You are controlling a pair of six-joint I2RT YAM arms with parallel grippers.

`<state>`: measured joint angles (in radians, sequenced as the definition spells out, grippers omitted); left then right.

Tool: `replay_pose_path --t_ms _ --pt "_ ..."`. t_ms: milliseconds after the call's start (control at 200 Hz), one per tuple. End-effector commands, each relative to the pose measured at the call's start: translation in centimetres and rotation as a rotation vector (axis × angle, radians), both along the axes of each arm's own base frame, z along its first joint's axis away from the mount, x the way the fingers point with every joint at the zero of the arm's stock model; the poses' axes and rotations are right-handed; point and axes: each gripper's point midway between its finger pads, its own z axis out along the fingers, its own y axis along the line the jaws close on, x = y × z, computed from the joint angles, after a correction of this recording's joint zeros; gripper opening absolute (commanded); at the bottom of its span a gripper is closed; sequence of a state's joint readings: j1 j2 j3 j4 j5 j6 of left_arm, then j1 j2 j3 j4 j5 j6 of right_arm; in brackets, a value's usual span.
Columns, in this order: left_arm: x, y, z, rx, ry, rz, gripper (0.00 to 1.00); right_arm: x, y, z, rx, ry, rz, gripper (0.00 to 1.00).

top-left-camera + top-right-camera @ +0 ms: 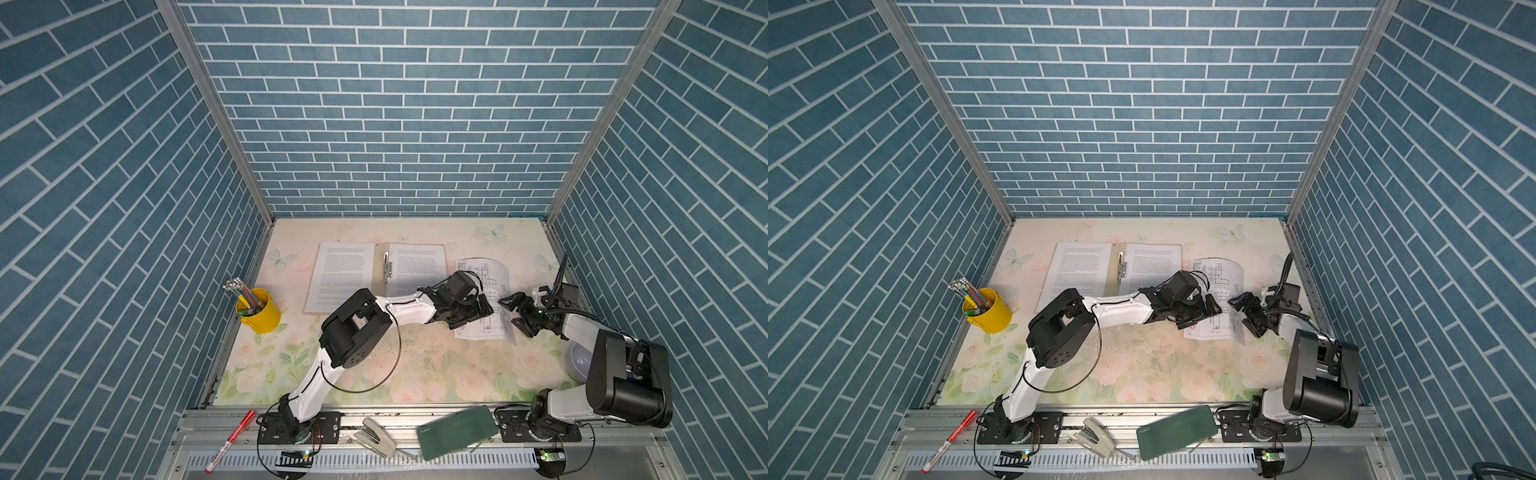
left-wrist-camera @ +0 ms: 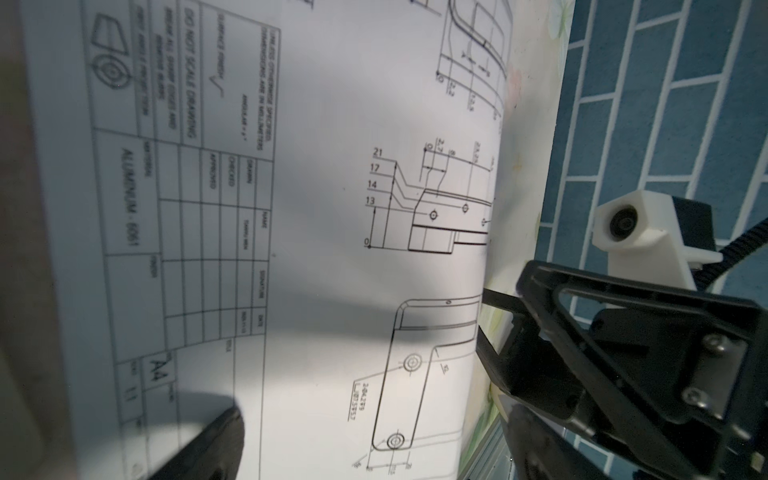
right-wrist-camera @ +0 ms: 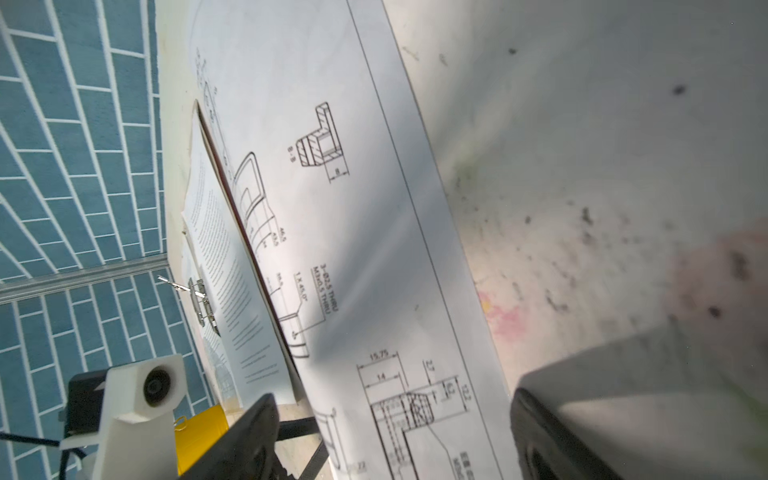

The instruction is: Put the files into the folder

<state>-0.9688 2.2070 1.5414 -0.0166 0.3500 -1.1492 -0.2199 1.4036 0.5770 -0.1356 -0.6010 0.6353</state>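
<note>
Pale tabletop (image 1: 415, 365) (image 1: 1142, 365), printed with faded roses and butterflies and speckled with dark crumbs toward the middle. Boxed on three sides by blue brick-pattern walls (image 1: 395, 104) set in aluminium posts. Along the near edge, a metal rail (image 1: 395, 419) carrying both arm bases, plus a red pen (image 1: 230, 440), a stapler (image 1: 372, 436) and a dark green case (image 1: 457, 432). By the left wall, a yellow cup (image 1: 257, 313) of pencils; at the right, half hidden behind the right arm, a pale bowl (image 1: 579, 361). Wide bare stretch across the middle and front; narrower bare strip between the folder and the back wall. Toward the back, the folder (image 1: 377, 266) (image 1: 1113, 270): tan kraft, open and flat, with a metal clip (image 1: 388, 268) (image 3: 199, 299) at the spine. On its flaps, the left text sheet (image 1: 340, 274) (image 1: 1077, 272) and the right text sheet (image 1: 415, 268) (image 1: 1152, 266), each nearly covering its flap. Just beside the right flap, on the tabletop, the drawing sheet (image 1: 496, 270) (image 1: 1225, 270) (image 2: 332, 166) (image 3: 353, 208): white, black line drawings, a title block marked A4, near right corner lifted a little. Over its left edge, reaching across the middle, the left pincer (image 1: 486, 311) (image 1: 1212, 309), jaws spread wide, released, nothing gripped. At its right edge, facing the other, the right pincer (image 1: 513, 316) (image 1: 1244, 316) (image 2: 582, 353), likewise released, with the paper below and between its fingers (image 3: 249, 436); contact with the paper impossible to tell.
</note>
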Motion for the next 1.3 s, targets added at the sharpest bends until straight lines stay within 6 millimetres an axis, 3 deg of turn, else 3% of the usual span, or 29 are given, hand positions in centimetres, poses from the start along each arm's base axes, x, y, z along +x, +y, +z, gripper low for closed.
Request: replay_pose_path --t_ms 0,410,635,760,1045,1290 --pt "-0.4 1.4 -3.8 0.081 0.044 -0.001 1.00 -1.8 -1.9 -0.9 -0.124 0.108 -0.030 0.90" --pt "0.0 1.2 -1.0 0.075 -0.013 -0.049 1.00 1.2 -4.7 2.5 -0.266 0.000 -0.059 0.95" --pt "0.0 1.0 1.3 0.042 -0.043 -0.054 1.00 3.2 -4.5 3.0 -0.263 -0.098 -0.019 0.93" --pt "0.2 1.8 2.2 0.059 -0.073 -0.040 1.00 4.0 -4.7 2.8 -0.275 -0.117 -0.011 0.92" --pt "-0.3 4.1 2.0 0.137 -0.093 -0.025 1.00 5.6 -4.9 1.5 -0.272 -0.095 0.017 0.91" --pt "-0.7 6.6 0.1 0.269 -0.087 -0.025 1.00 6.8 -5.1 1.0 -0.267 -0.088 0.025 0.91"
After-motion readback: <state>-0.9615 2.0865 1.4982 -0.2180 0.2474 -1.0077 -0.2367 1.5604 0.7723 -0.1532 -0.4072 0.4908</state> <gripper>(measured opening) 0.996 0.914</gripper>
